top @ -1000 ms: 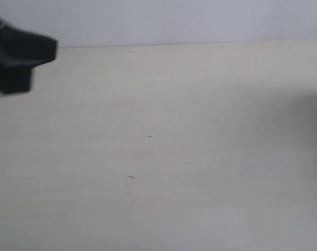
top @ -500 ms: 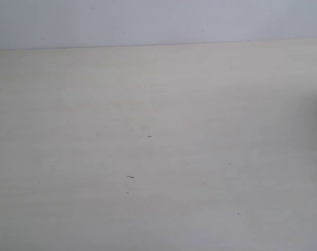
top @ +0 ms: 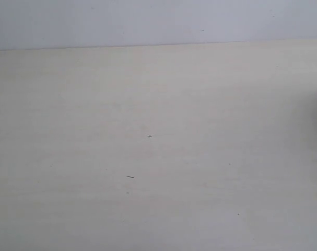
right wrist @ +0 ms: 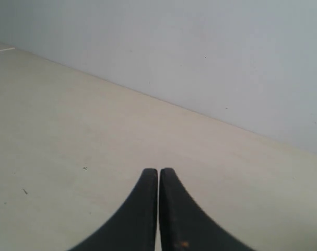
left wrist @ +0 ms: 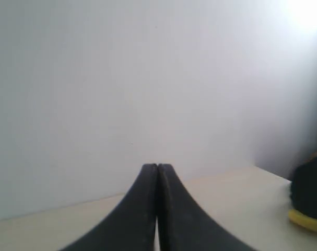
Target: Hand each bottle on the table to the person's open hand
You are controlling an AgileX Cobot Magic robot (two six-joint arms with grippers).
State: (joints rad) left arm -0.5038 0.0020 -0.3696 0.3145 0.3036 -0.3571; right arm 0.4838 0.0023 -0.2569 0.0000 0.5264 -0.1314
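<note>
Black left and right jaws sit pressed together, empty, above the table [top: 158,104].

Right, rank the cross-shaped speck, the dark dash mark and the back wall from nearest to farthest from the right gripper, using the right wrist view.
1. cross-shaped speck, on the table, off to one side of the right gripper.
2. dark dash mark, farther out on that same side.
3. back wall, beyond the table's far edge.
</note>
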